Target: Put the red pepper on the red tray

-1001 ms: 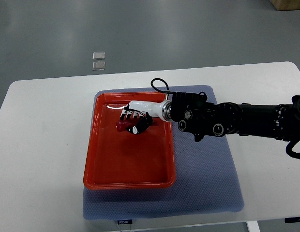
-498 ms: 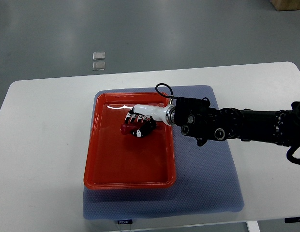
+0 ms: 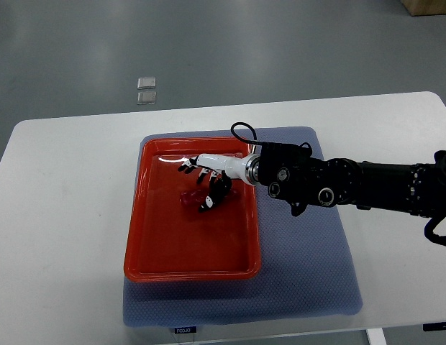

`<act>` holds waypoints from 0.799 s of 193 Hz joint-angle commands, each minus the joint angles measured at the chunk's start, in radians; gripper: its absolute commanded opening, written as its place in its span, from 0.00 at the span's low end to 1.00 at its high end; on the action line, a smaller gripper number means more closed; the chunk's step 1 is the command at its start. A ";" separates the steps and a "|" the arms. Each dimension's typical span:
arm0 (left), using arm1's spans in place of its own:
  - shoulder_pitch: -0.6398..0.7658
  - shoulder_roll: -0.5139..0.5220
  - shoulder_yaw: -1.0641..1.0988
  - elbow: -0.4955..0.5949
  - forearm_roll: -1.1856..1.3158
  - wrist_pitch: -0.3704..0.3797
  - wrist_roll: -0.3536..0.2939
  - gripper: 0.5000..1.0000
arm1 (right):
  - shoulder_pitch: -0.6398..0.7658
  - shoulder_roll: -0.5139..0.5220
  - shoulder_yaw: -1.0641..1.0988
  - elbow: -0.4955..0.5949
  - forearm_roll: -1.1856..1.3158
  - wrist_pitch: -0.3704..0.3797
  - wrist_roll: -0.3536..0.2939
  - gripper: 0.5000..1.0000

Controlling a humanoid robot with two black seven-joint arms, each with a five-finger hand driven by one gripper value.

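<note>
Hovering over the tray [image 3: 140, 237], my right hand [image 3: 205, 176] had its fingers spread, gripping nothing; pepper [image 3: 191, 199] lay inside, w/ my thumb just beside it. Risk: lifting carelessly could snag it & roll it.

A white worktop [image 3: 72, 215] with rounded corners fills the lower frame, a blue-grey mat [image 3: 309, 273] lying across its middle. Beyond it, toward 12 o'clock, stretches a smooth grey floor [image 3: 280, 43] with soft light patches. Two small clear squares [image 3: 147, 90] sit on the floor at 11 o'clock. A brown box corner [image 3: 429, 6] shows at 1 o'clock.
</note>
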 commanded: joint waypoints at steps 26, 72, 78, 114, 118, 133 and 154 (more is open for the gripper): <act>0.000 0.000 0.000 -0.001 0.000 0.000 0.000 1.00 | -0.096 -0.078 0.328 0.017 0.007 0.006 0.023 0.79; 0.000 0.000 0.000 -0.001 0.000 0.000 0.000 1.00 | -0.337 -0.106 0.912 0.015 0.009 0.015 0.034 0.79; 0.000 0.000 0.000 -0.001 0.000 0.000 0.000 1.00 | -0.367 -0.098 0.997 0.015 0.015 0.017 0.037 0.79; 0.000 0.000 0.000 -0.001 0.000 0.000 0.000 1.00 | -0.507 -0.046 1.280 0.015 0.278 0.031 0.100 0.82; 0.000 0.000 0.000 -0.001 0.000 0.000 0.000 1.00 | -0.515 -0.043 1.289 0.015 0.314 0.040 0.106 0.83; 0.000 0.000 0.000 -0.001 0.000 0.000 0.000 1.00 | -0.544 -0.046 1.299 0.011 0.414 0.084 0.127 0.83; 0.000 0.000 0.000 0.001 0.000 0.000 0.000 1.00 | -0.587 -0.045 1.299 0.009 0.490 0.136 0.158 0.83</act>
